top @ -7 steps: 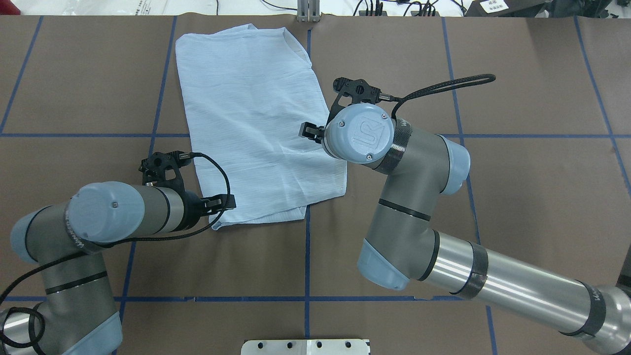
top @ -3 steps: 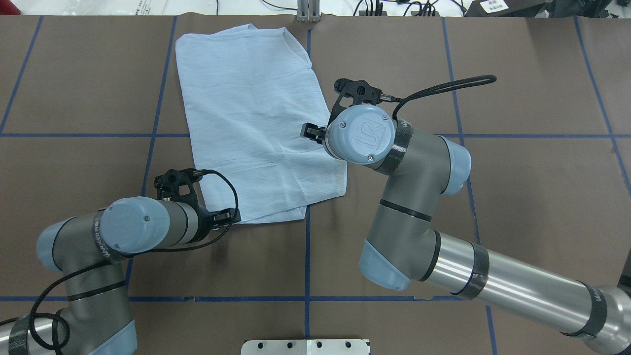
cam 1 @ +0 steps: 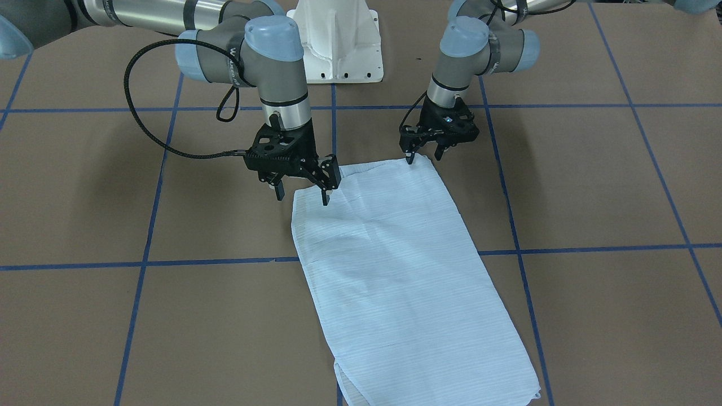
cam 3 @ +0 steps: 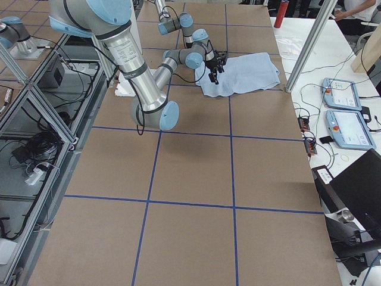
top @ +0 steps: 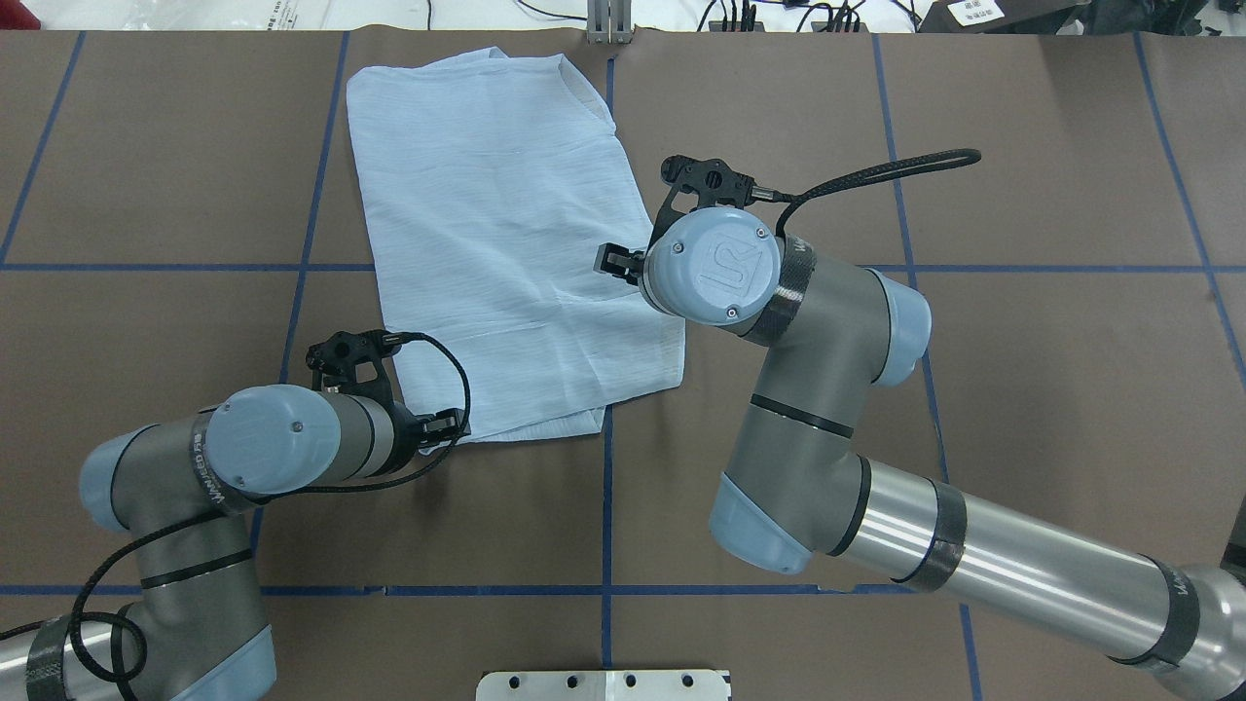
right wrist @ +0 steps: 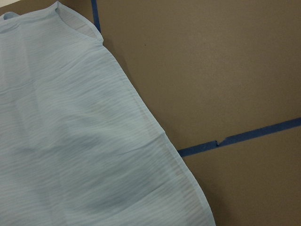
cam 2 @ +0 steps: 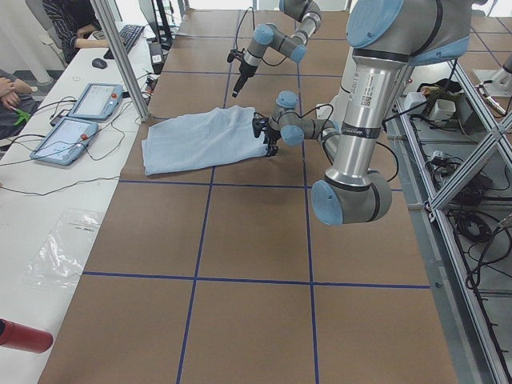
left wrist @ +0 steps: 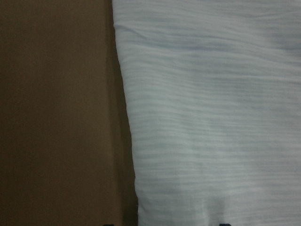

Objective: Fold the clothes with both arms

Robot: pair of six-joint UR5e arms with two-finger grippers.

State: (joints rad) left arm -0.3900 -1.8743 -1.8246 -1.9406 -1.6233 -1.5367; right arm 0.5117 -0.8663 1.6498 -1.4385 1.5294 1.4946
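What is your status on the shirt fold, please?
Left gripper open at shirt corner, robot side. Right gripper open, straddling the opposite corner's edge. Shirt flat, ungripped. No obstruction seen.

A brown table top (top: 1022, 389) is crossed by blue tape lines (top: 605, 506) that form a grid. In the exterior left view a white bench (cam 2: 24, 216) runs along the 9 o'clock side. On it two tablet-like pendants (cam 2: 96, 100) lie at about 10 o'clock, a clear plastic bag (cam 2: 60, 248) at 8 o'clock and a red cylinder (cam 2: 20, 336) at 7 o'clock. A keyboard (cam 2: 128, 36) and a mouse (cam 2: 99, 63) sit toward 11 o'clock, near a seated person (cam 2: 68, 16). A metal post (cam 2: 120, 56) stands at the table's edge there. In the exterior right view a dark laptop (cam 3: 360, 185) sits at 4 o'clock.
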